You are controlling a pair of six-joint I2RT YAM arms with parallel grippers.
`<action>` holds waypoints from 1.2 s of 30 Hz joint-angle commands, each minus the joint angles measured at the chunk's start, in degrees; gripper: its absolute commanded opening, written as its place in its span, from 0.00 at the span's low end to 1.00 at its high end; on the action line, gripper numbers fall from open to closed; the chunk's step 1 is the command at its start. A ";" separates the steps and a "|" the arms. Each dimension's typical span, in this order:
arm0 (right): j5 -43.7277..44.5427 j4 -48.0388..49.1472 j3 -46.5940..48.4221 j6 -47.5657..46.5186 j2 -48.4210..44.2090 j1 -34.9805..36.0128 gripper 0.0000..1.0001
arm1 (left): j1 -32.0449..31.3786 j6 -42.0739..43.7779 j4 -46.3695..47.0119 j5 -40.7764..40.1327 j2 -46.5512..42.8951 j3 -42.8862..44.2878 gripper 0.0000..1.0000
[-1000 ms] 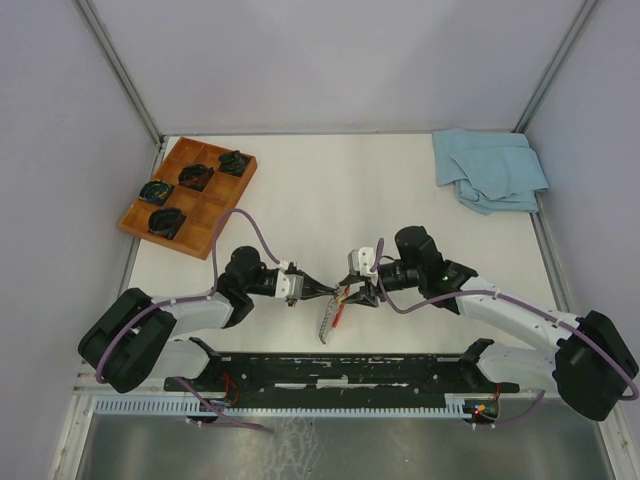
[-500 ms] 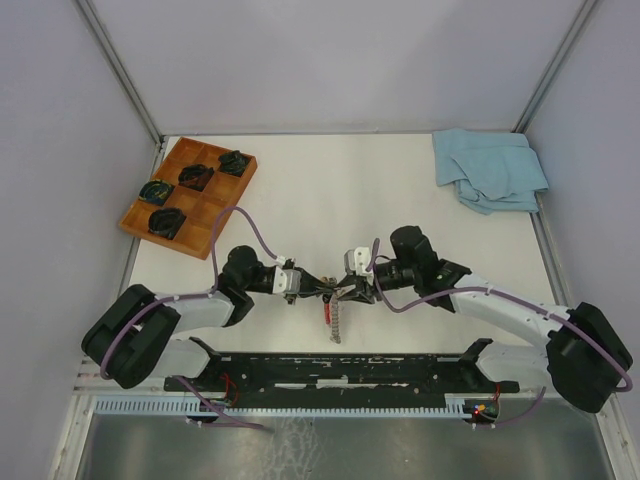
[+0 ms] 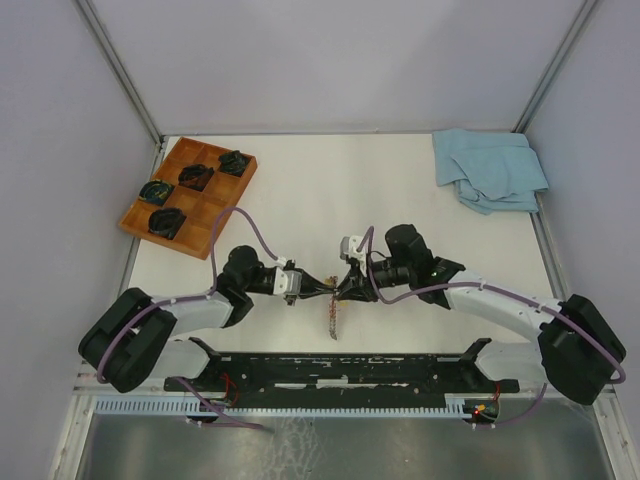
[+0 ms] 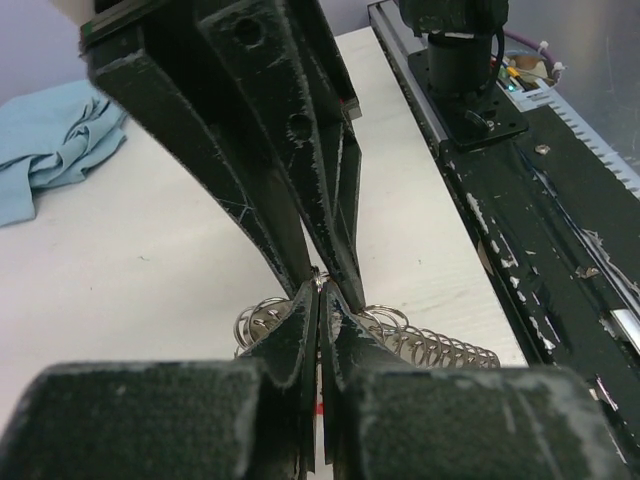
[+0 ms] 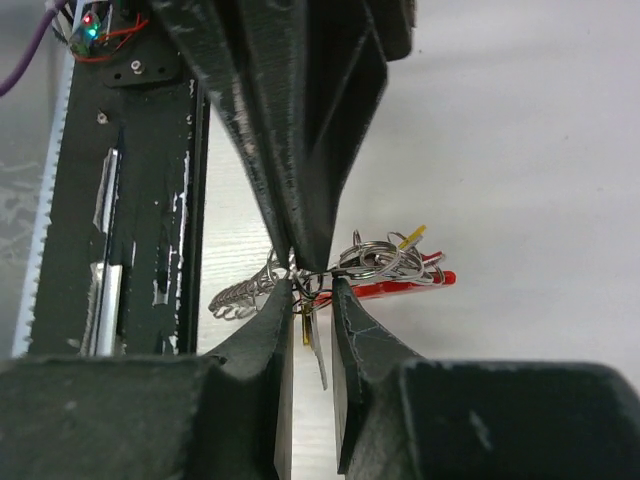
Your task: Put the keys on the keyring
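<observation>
right gripper (image 5: 312,292) now narrower, still ajar at the keyring (image 5: 376,261); left gripper (image 4: 320,300) tight on it

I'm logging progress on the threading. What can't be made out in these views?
- Right wrist view: the keys and the keyring overlap in a tangle. Whether any key is threaded, or whether the right gripper grips anything, is unclear.
- Left wrist view: the left gripper has shut fingers that hide which part of the keyring they pinch.
- Top view: the keys are too small to count where the grippers meet.
</observation>
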 commanded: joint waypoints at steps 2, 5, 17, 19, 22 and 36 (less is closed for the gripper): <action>9.79 -3.10 6.65 19.34 2.60 -0.64 0.03 | -2.46 10.39 -10.14 -2.65 -5.13 2.06 0.03; 17.24 -6.96 9.75 28.91 3.59 -1.35 0.02 | -3.70 14.49 -15.83 -5.64 -7.21 2.34 0.03; 18.05 -8.96 8.91 26.30 -1.07 -3.37 0.50 | -3.25 11.27 -9.74 -7.16 -7.70 -0.09 0.03; 15.94 -8.92 7.22 21.30 -3.31 -3.51 0.54 | -2.41 9.42 -7.44 -5.57 -6.80 -0.19 0.03; 14.03 -9.17 5.02 14.96 -5.89 -3.64 0.55 | -1.92 8.56 -6.89 -3.47 -6.04 0.25 0.03; -1.07 -3.51 -0.20 -2.38 -6.13 -3.61 0.49 | -1.43 8.95 -8.98 -1.52 -5.17 1.68 0.03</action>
